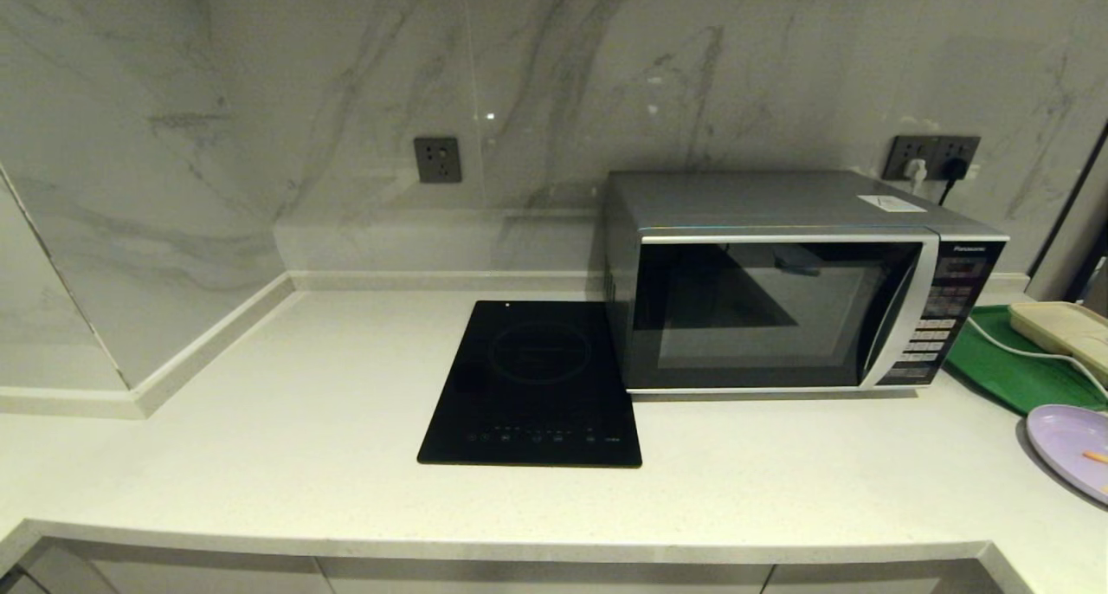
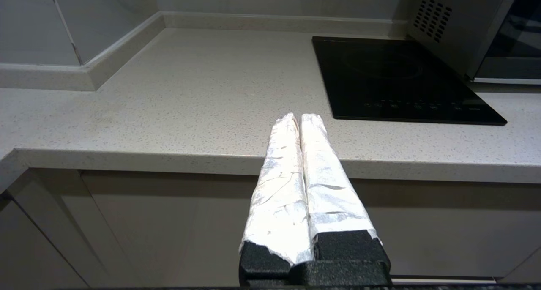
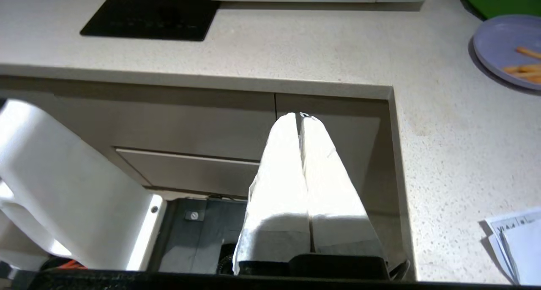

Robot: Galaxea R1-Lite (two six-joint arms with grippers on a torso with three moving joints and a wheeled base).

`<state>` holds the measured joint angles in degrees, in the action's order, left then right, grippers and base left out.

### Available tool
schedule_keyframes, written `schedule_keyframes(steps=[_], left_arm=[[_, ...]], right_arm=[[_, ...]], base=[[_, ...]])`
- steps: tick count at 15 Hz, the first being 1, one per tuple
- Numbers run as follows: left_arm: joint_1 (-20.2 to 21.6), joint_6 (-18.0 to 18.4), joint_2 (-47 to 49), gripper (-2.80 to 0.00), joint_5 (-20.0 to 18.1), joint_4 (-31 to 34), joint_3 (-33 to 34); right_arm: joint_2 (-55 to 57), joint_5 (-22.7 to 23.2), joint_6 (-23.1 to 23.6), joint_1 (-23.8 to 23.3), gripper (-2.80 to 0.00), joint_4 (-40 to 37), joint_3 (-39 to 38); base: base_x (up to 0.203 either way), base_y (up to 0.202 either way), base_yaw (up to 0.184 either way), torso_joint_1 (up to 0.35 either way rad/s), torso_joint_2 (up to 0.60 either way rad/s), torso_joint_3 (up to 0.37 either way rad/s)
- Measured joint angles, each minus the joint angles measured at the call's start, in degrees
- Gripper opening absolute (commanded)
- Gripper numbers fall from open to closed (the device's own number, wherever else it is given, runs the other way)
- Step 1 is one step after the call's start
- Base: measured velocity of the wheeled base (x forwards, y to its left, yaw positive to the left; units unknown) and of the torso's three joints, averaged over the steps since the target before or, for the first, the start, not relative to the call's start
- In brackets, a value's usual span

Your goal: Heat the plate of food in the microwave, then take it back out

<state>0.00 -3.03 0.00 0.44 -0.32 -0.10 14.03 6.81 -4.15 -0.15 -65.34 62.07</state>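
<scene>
Hanging below the front edge of the pale speckled stone countertop (image 2: 169, 104), the left gripper (image 2: 300, 117) has its two white-wrapped fingers pressed together with nothing between them, pointing toward the counter's lip and the beige cabinet fronts (image 2: 169, 222) beneath. Moving lower still, the right gripper (image 3: 299, 116) is likewise clenched on nothing, its wrapped fingertips aimed at the cabinet face under the counter edge, with a white robot body panel (image 3: 72, 188) close beside it. Neither arm appears in the head view. On the counter, the flat black rectangular induction cooktop (image 1: 537, 386) lies just left of the large silver box-shaped Panasonic microwave (image 1: 779, 291), whose dark glass door is closed and whose black button panel sits at its right end. The round, shallow, pale lavender plate of food (image 1: 1073, 447) rests on the countertop near the right edge of the head view, well apart from both grippers, to the right of and nearer than the microwave, carrying a few thin orange sticks (image 3: 524, 64). Behind the plate, a green rectangular tray (image 1: 1004, 369) holds a cream-coloured slab (image 1: 1060, 326) with a white cable. Grey wall sockets (image 1: 437, 159) sit in the marble backsplash. White papers (image 3: 513, 243) lie on the counter's right wing.
</scene>
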Motion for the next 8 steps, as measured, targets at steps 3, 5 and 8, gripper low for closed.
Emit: schedule_keyframes(steps=[3, 5, 8], left_arm=[[-0.02, 0.01, 0.0, -2.8, -0.02, 0.02, 0.0], [-0.05, 0.01, 0.0, -2.8, -0.03, -0.01, 0.0], [0.0, 0.01, 0.0, -2.8, -0.02, 0.02, 0.0]], right_arm=[[-5.27, 0.21, -0.03, 0.53, -2.8, 2.81, -8.55], [-8.7, 0.63, -0.18, 0.57, -2.8, 8.64, -16.45], [-12.1, 0.16, 0.53, 0.57, -2.8, 23.59, -31.53]], base=[[0.0, 0.0, 0.0, 0.0, 0.0, 0.0], [0.0, 0.0, 0.0, 0.0, 0.0, 0.0], [0.0, 0.0, 0.0, 0.0, 0.0, 0.0]])
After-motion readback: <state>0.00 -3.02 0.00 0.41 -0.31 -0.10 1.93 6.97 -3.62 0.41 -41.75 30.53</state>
